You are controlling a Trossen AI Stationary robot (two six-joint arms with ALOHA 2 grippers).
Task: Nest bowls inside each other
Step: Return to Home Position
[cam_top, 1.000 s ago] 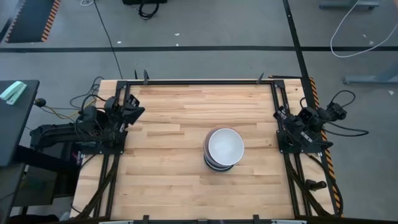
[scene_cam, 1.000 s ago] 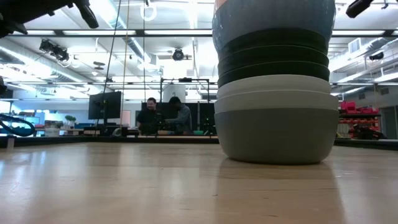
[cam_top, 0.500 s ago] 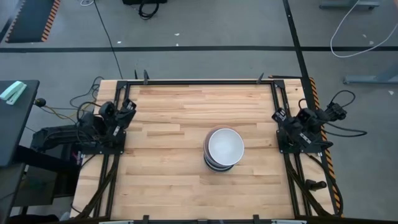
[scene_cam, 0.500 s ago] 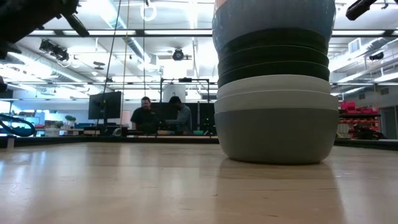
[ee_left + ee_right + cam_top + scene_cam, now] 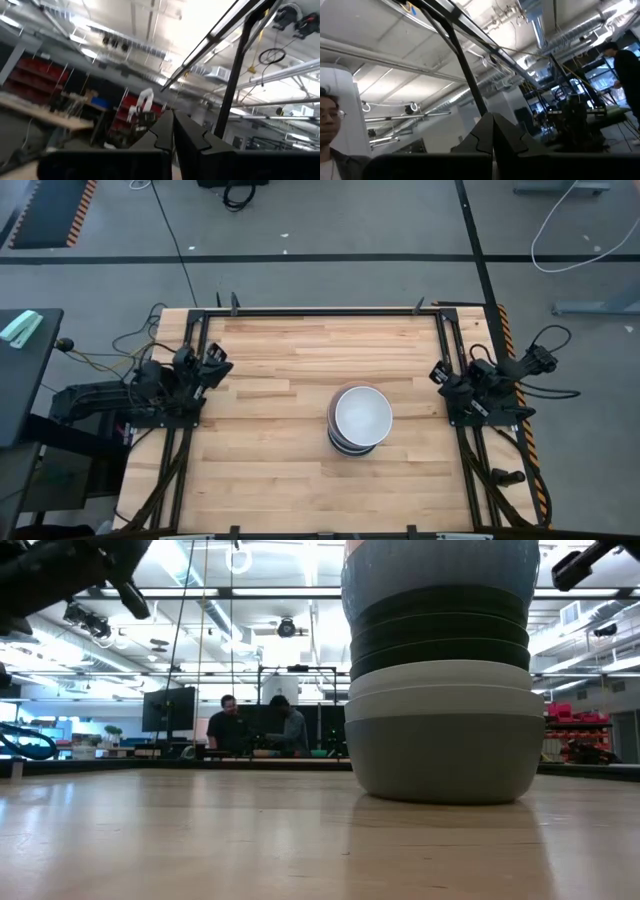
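Left claw (image 5: 215, 360) first: it hangs at the left edge of the tabletop (image 5: 290, 480), over the side rail, well apart from the bowls. Seen from my left wrist, its two fingers (image 5: 162, 134) are pressed flat together with nothing between them. Just right of the tabletop's middle stands my stack of bowls (image 5: 358, 426), upright, its long axis vertical and every mouth turned up. From above, a white bowl (image 5: 362, 412) sits topmost. From tabletop height, the dark grey bowl (image 5: 445, 760) rests at the bottom on the wood. Above it come two pale bowls (image 5: 445, 688), then black bowls (image 5: 440, 635), then a blue bowl (image 5: 440, 570). Right claw (image 5: 440, 372) hangs at the right edge, likewise closed tight on nothing and touching no bowl.
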